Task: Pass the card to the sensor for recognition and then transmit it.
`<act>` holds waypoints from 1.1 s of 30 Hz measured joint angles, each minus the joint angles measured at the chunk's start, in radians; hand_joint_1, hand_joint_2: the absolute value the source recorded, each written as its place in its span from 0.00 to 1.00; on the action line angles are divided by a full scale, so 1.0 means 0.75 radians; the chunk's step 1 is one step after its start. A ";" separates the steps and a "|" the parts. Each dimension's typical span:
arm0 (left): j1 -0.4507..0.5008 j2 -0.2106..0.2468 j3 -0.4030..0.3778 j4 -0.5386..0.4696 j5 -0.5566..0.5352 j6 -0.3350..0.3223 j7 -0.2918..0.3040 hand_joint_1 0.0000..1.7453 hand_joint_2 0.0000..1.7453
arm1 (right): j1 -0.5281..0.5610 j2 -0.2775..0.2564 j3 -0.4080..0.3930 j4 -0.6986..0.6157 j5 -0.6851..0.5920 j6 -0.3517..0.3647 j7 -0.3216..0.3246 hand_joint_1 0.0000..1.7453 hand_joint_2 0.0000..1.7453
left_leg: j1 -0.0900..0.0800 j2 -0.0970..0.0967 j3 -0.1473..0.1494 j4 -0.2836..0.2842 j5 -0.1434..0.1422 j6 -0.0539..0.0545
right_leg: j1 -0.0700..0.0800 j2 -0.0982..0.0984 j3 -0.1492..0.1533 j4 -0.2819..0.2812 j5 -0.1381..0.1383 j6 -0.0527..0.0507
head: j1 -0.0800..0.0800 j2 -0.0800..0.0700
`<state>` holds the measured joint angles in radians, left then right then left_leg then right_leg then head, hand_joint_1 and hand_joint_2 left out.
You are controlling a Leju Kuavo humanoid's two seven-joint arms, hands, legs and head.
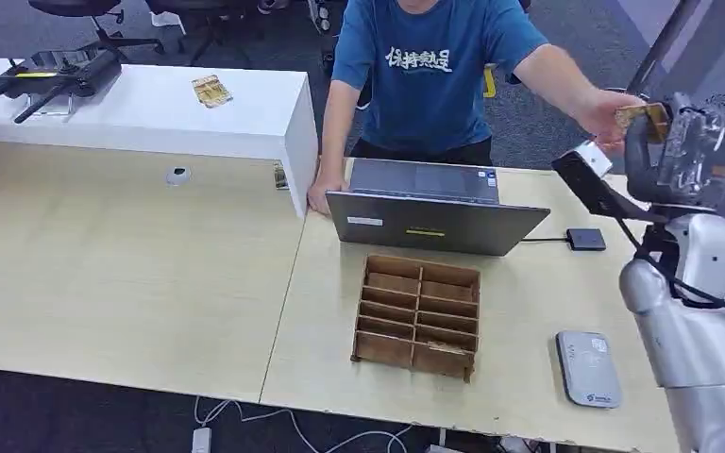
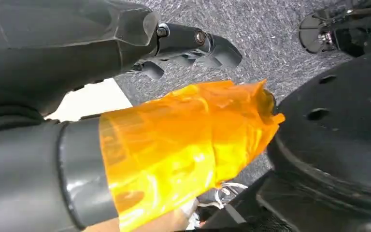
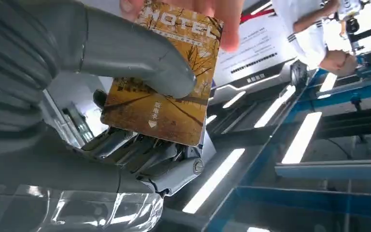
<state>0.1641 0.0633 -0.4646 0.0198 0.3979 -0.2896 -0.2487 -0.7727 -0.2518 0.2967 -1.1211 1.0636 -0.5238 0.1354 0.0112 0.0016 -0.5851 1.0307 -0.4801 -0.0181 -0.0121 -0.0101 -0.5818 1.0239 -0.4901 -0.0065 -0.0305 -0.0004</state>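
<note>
- Up at the far right of the head view: right hand point(image 1: 684, 151) raised well above the tabletop point(image 1: 132, 274), hotel card point(image 1: 644, 116) clamped in it.
- Seen close in the right wrist view: hotel card point(image 3: 162, 92) pressed between the thick grey thumb point(image 3: 140, 58) on its printed face and the darker fingers point(image 3: 140, 154) behind it.
- Touching the card's far edge at the same moment: fingertips of a person's hand point(image 3: 212, 19); same person's hand point(image 1: 609, 115) reaching in on an outstretched arm from behind the laptop, right against the card.
- Gold-brown card, autumn-tree print, "HOTEL" lettering near the edge under the person's fingertips.
- Down on the tabletop, well apart from the card: grey card sensor point(image 1: 588, 368), flat, near the front edge beside the right arm.
- Left of the sensor: wooden divided tray point(image 1: 418, 316), two columns of slots.
- Behind the tray: open laptop point(image 1: 434, 212), lid tilted far back; small black box point(image 1: 586, 239) just right of it, on a cable.
- Behind the laptop: person in a blue T-shirt point(image 1: 429, 71), other hand resting on the tabletop by the white raised counter point(image 1: 151, 109).
- On that counter: a second card point(image 1: 211, 91) and a black folded device point(image 1: 52, 75).
- Left hand point(image 2: 140, 96) hanging low over grey carpet, thumb tip wrapped in orange film point(image 2: 183, 145), dark fingers loosely curled beyond it, nothing between them.
</note>
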 joint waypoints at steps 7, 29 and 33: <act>-0.002 0.000 0.000 0.000 -0.001 0.002 0.007 0.00 0.00 | -0.015 0.034 0.034 0.028 0.011 -0.001 0.014 0.88 1.00 | 0.000 -0.001 -0.001 0.000 0.000 0.000 | 0.000 -0.001 0.000 -0.001 0.000 0.000 | 0.000 0.000; -0.003 -0.009 0.001 0.000 -0.003 0.023 0.009 0.00 0.00 | 0.060 0.048 0.031 -0.017 0.017 -0.076 -0.018 0.00 1.00 | 0.000 -0.001 0.000 0.000 0.000 0.000 | 0.000 -0.001 -0.001 -0.001 0.000 0.000 | -0.001 0.000; -0.002 -0.022 0.002 0.000 0.003 0.036 0.009 0.00 0.00 | 0.146 0.028 -0.007 -0.103 0.001 -0.101 -0.044 0.00 1.00 | 0.000 -0.001 0.000 0.000 -0.001 0.000 | 0.000 -0.001 -0.001 -0.002 0.000 0.000 | 0.000 0.000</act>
<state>0.1627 0.0469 -0.4631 0.0198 0.3998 -0.2628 -0.2422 -0.6635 -0.2304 0.2914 -1.1987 1.0643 -0.5993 0.1022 0.0109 0.0008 -0.5854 1.0310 -0.4807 -0.0178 -0.0123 -0.0110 -0.5823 1.0227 -0.4904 -0.0062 -0.0305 -0.0004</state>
